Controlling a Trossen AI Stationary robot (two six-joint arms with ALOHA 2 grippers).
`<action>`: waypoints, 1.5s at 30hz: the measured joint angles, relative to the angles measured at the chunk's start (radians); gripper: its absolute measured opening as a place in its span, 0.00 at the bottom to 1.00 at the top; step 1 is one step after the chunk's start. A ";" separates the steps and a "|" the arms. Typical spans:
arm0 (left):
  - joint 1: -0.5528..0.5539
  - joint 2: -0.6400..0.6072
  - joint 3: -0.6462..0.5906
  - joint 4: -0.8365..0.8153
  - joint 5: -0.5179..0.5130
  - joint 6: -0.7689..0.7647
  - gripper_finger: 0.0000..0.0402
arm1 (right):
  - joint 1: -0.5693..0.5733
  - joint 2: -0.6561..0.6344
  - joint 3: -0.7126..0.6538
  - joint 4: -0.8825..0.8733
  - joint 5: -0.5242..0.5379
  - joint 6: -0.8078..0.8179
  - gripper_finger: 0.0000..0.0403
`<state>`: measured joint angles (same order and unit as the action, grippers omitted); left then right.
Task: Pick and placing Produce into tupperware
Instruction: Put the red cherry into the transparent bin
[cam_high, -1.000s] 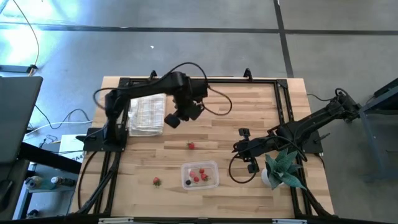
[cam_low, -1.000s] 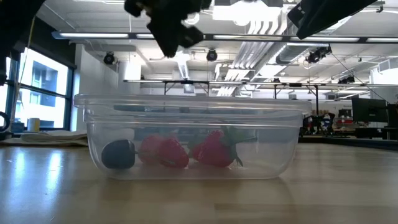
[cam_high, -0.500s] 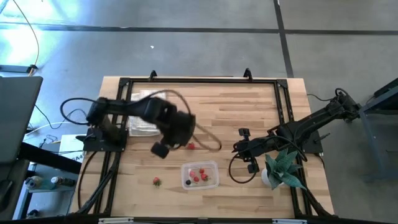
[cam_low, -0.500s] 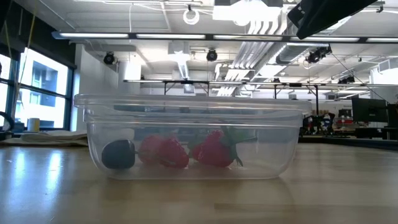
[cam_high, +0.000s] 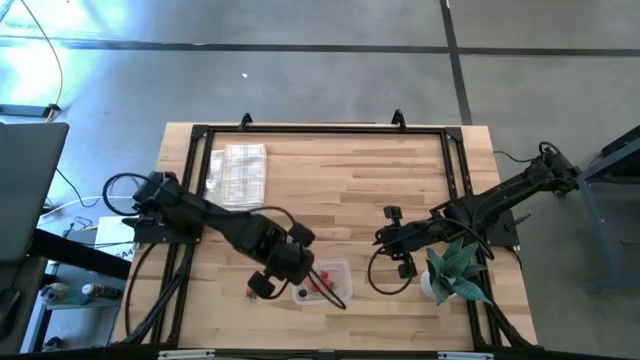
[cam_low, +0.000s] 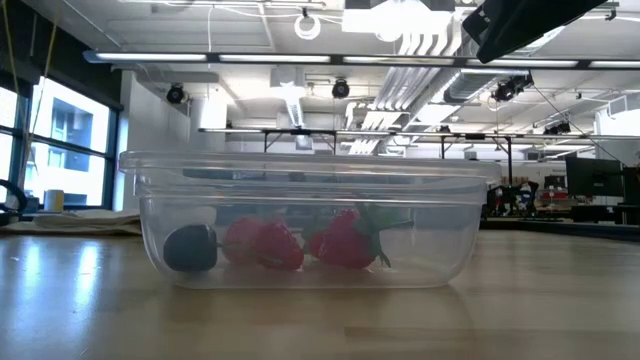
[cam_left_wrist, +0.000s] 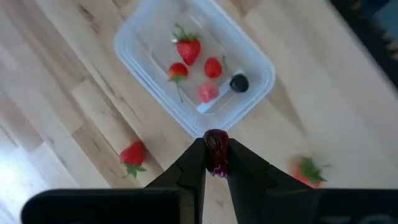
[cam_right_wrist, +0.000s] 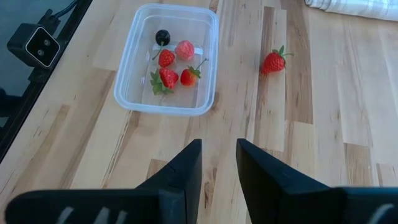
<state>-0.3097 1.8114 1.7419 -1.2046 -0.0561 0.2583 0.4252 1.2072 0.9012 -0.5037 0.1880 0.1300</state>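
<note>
While the left end effector (cam_left_wrist: 216, 163) grips 1 dark berry (cam_left_wrist: 216, 149) upright, the tupperware (cam_left_wrist: 258, 65) lies diagonally below

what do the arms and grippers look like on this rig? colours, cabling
Both arms are black, jointed, each trailing a loose black cable loop. The left gripper has two dark, wedge-shaped fingers tapering to narrow tips. The right gripper has the same dark flat fingers. No markings are readable.

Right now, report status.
Left claw shut on dark berry above tupperware. Right claw open, idle by plant. Two strawberries loose.
</note>
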 joint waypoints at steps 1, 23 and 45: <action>-0.001 0.000 -0.037 0.027 -0.010 0.009 0.12 | 0.000 0.000 0.000 0.000 0.000 0.000 0.22; 0.079 0.076 -0.304 0.537 0.136 0.100 0.12 | 0.000 0.000 0.000 0.000 0.000 0.000 0.22; 0.113 0.269 -0.165 0.433 0.216 0.188 0.12 | 0.000 0.000 -0.001 -0.001 0.000 0.000 0.22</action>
<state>-0.1963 2.0808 1.5769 -0.7718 0.1601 0.4465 0.4252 1.2072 0.9005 -0.5049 0.1879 0.1302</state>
